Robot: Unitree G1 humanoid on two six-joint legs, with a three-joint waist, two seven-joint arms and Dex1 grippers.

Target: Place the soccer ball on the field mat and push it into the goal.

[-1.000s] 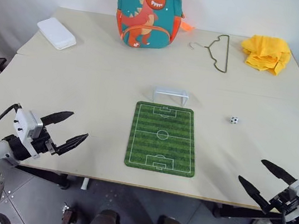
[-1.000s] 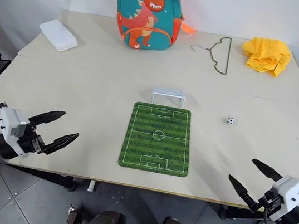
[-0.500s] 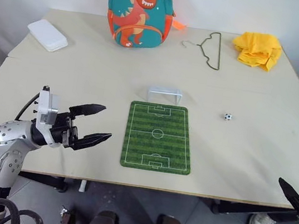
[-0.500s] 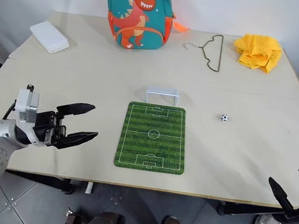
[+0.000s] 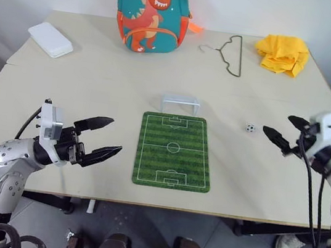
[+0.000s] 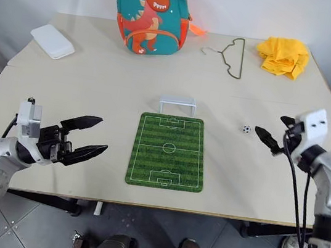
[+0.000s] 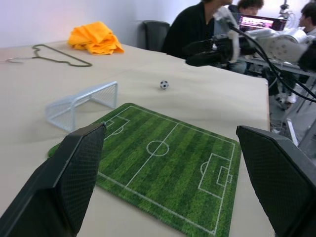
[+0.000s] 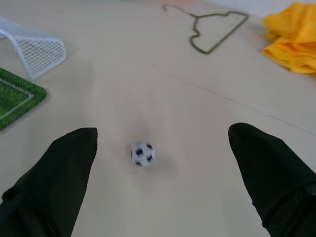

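The soccer ball [image 5: 250, 128] is a tiny black-and-white ball lying on the bare table, to the right of the field mat [image 5: 175, 151]. The green mat lies flat at the table's middle, and the small white goal [image 5: 180, 104] stands just beyond its far short edge. My right gripper [image 5: 277, 123] is open, held just right of the ball and pointing at it without touching. In the right wrist view the ball [image 8: 142, 154] lies between and ahead of the black fingers [image 8: 59, 177]. My left gripper [image 5: 116, 135] is open and empty, hovering left of the mat.
A dinosaur backpack [image 5: 151, 9] stands at the table's far edge, with a wire hanger [image 5: 229, 52] and a yellow cloth [image 5: 282, 53] to its right. A white box [image 5: 50, 38] lies at the far left. People sit beyond the table [image 7: 197, 29].
My right arm has swung up from the table's near right edge and forward, to just right of the ball. The left gripper shifted a little toward the mat. Both stayed open.
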